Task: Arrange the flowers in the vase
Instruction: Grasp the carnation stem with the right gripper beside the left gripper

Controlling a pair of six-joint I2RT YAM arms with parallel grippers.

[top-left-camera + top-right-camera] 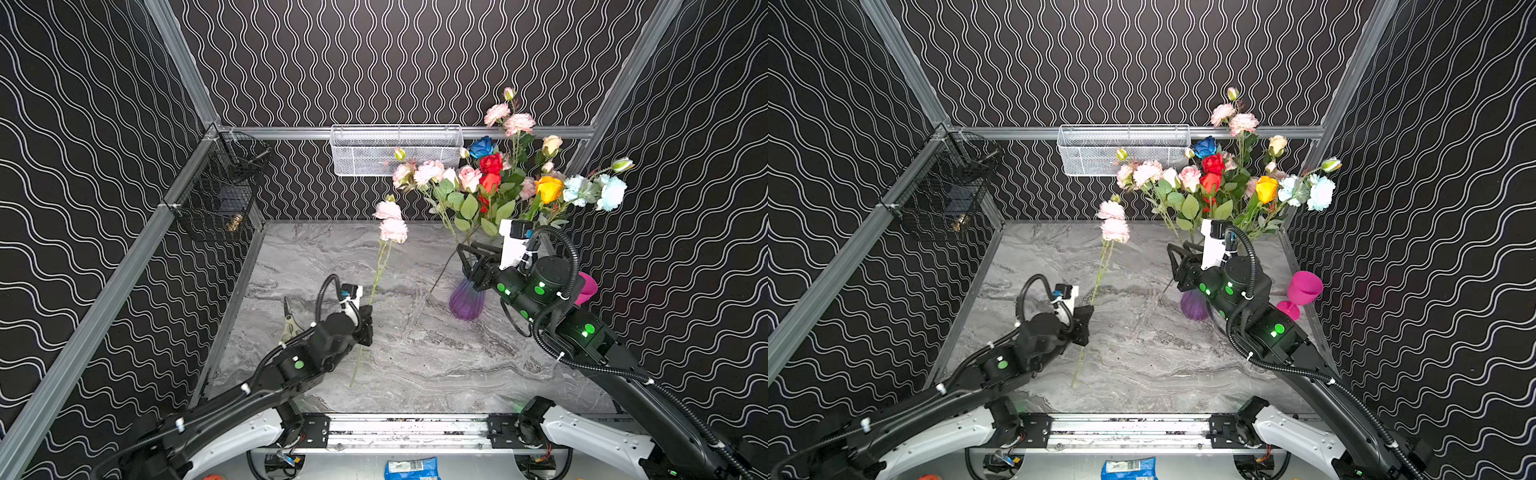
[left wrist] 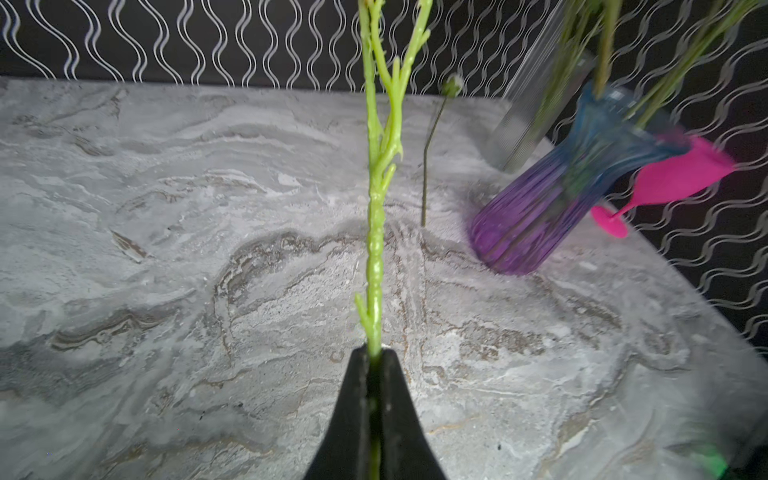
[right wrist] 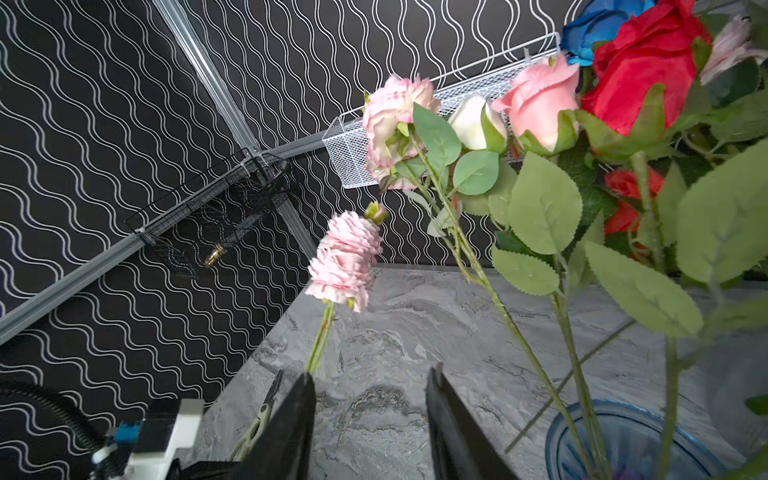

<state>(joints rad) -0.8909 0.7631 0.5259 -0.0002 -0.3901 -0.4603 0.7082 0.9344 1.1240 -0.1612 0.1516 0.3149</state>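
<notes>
Flowers (image 1: 498, 183) mostly stand in the vase (image 1: 466, 301); my left gripper (image 2: 375, 353) clamps one pink spray (image 1: 392, 228) yet to go in, my right gripper (image 3: 371, 372) gapes empty.

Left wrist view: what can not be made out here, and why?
In the left wrist view:
flower stem: its blooms are cut off by the picture's edge.
vase: blurred; stems cross its mouth.
pink goblet: blurred, partly behind the vase.
left gripper: only fingertips in frame.
</notes>
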